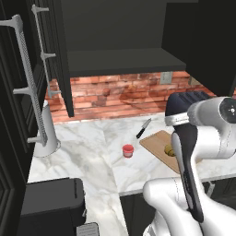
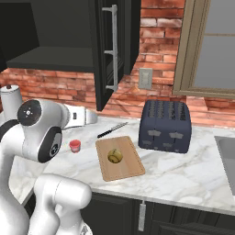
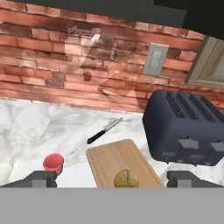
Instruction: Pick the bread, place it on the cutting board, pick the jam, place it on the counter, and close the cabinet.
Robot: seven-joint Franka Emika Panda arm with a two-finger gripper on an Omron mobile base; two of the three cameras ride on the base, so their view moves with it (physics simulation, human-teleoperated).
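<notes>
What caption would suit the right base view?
Bun on the cutting board, jam jar on the marble counter, cabinet door open.

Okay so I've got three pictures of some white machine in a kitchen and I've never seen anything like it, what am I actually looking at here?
It is a computer-rendered kitchen with a white robot arm on a base. Two pictures come from cameras on that base, behind the arm to its left and right. The third comes from a camera on the hand, looking along the gripper, whose dark finger tips stand apart with nothing between them.

On the marble counter lies a wooden cutting board with the bread, a small golden bun, on it. To the board's left stands the jam, a red jar. Behind the board lies a knife, and a dark toaster sits to its right. Above, the black cabinet is open.
</notes>
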